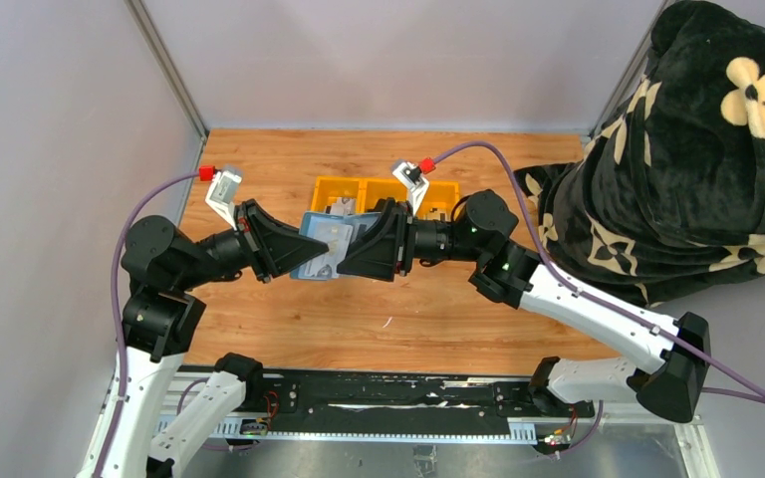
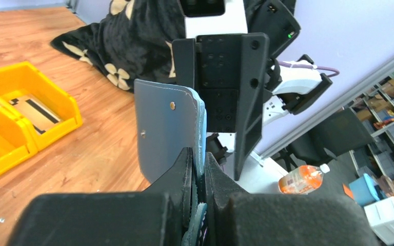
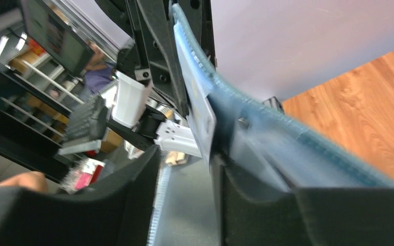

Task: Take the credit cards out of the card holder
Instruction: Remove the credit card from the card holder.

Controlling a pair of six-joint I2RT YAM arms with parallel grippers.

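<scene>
While the left claw (image 2: 197, 168) is clenched on one edge of the card holder (image 2: 164, 128) and carries it in the air, the step in hand looks to be the right claw (image 3: 184, 174) pulling a card out. The wooden table (image 1: 408, 309) lies below both claws, and the yellow tray (image 1: 339, 181) sits on it just beyond them. The holder hangs between the two claws, its blue-grey flap reaching past the left fingertips toward the right claw. A pale card (image 3: 199, 102) shows against the holder's slotted side, its end between the right claw's fingers (image 3: 133, 205). That claw is released: a clear gap shows and nothing is pinched. To do this well, I judge it should straddle only the card's exposed end, not the flap. It should then close firmly and draw straight along the slot, away from the left claw. A skewed pull could bend the card or drag the holder from the left claw's grasp. I cannot tell whether more cards sit deeper inside.
</scene>
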